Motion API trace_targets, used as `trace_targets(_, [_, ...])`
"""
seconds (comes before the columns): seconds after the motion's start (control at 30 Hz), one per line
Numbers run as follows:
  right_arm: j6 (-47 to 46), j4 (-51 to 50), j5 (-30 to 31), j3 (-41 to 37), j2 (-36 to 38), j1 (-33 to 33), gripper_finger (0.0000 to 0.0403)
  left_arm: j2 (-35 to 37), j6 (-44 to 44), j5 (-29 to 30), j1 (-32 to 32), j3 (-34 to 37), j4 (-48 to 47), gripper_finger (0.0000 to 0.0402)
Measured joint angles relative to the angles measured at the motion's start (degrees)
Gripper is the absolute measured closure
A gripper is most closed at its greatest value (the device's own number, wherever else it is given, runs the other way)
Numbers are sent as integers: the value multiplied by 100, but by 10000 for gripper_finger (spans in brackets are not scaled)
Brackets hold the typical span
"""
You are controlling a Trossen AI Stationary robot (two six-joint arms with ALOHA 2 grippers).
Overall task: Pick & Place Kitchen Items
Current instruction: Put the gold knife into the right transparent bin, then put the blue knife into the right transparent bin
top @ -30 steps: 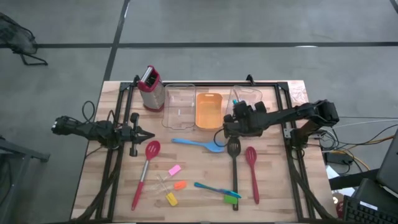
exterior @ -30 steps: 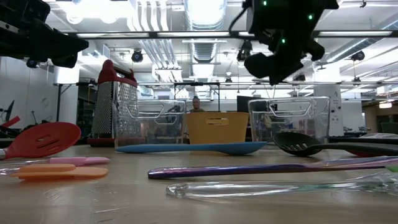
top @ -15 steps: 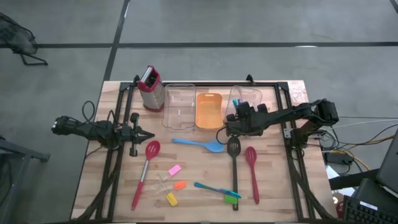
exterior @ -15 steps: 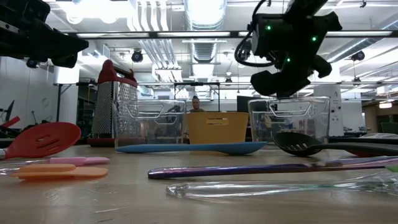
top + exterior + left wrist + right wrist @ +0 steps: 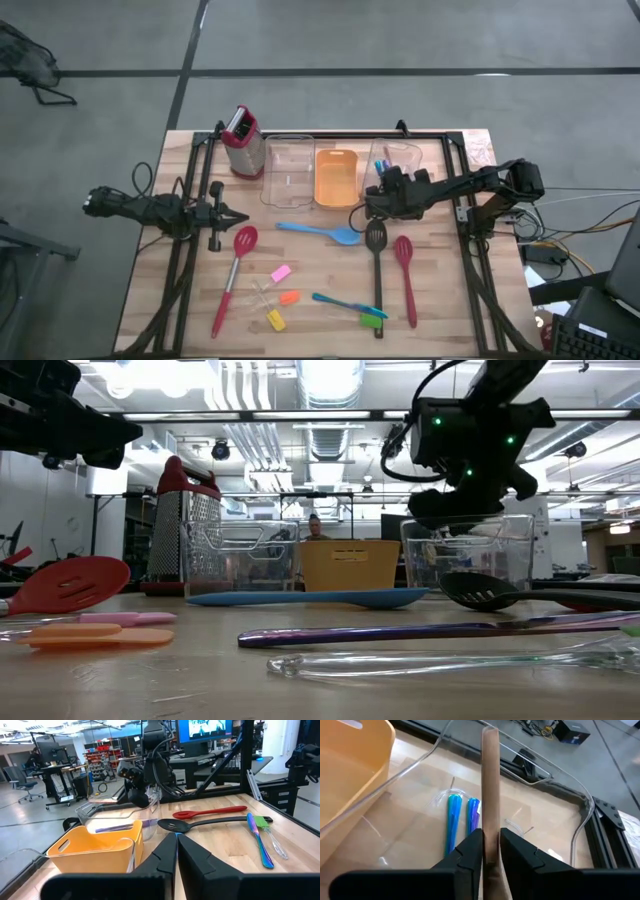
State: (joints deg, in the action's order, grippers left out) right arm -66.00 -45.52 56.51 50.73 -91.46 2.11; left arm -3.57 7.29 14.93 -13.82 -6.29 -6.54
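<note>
My right gripper [image 5: 491, 851] hangs over the right clear bin [image 5: 397, 160], at its rim in the low view [image 5: 455, 510], shut on a thin brownish strip-like utensil [image 5: 490, 780]. Two blue-handled pieces of cutlery [image 5: 462, 822] lie on the bin's floor beneath it. On the table lie a blue spoon [image 5: 322, 232], a black slotted spoon [image 5: 376, 262], a red spoon [image 5: 405, 275], a red slotted spoon [image 5: 235, 270], blue-teal cutlery [image 5: 340, 303] and small pink [image 5: 280, 272], orange [image 5: 289, 297], yellow [image 5: 275, 320] and green [image 5: 372, 320] pieces. My left gripper [image 5: 235, 217] waits shut at the left. My right gripper pinches the brownish utensil between its two fingers [image 5: 470, 850], near its end [image 5: 490, 842]. The fingers slant downward from the table's right side and lie along the utensil. It sticks out forward past the fingertips, over the bin's floor; whether its far end touches the bin I cannot tell.
An orange tray [image 5: 336, 178] stands between the right bin and a second clear bin [image 5: 288, 175]. A red-topped grater [image 5: 241, 140] stands at the far left. Black frame rails [image 5: 190, 250] run along both sides of the table. Bare wood lies near the front edge.
My right gripper has come down toward the right clear bin, carrying the brownish utensil with it, and now stands at the bin's rim. The left arm has kept still.
</note>
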Motion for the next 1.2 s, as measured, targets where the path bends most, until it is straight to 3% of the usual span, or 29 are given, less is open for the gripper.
trace_targets(0.17, [1, 104, -2, -91, 0, 6, 325, -1, 0, 1, -1, -1, 0, 383])
trace_targets(0.37, [39, 138, -7, -139, 0, 5, 344, -2, 0, -2, -1, -1, 0, 381])
trace_targets(0.77, [1168, 92, -150, 399, 15, -39, 369, -2, 0, 1, 0, 0, 1, 381])
trace_targets(1.2, [1996, 87, -256, 1224, 22, -612, 329, -2, 0, 1, -1, 0, 1, 381])
